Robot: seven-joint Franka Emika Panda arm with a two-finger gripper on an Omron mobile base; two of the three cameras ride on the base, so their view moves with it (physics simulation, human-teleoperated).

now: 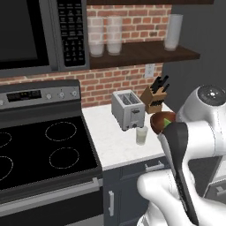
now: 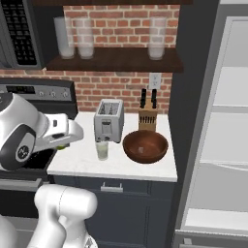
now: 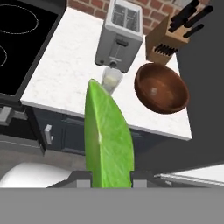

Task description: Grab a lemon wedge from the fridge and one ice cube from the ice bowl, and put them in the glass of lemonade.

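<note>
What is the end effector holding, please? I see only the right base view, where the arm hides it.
Observer: In the hand view, the end effector is shut on the lemon wedge.
Operator: Thank you. Is any ice in the ice bowl?
Observer: One pale cube lies in it.
Operator: Where is the glass of lemonade?
Observer: In the hand view it stands just past the wedge's tip, before the toaster.

The left base view looks forward and down from behind the arm, taking in the stove (image 1: 48,150) left of the toaster (image 1: 128,109). The right base view faces the same toaster (image 2: 108,121) from the other side, with the fridge (image 2: 218,135) to its right. The hand view looks down on the toaster (image 3: 120,35) from above the worktop (image 3: 70,65); all three share it.
</note>
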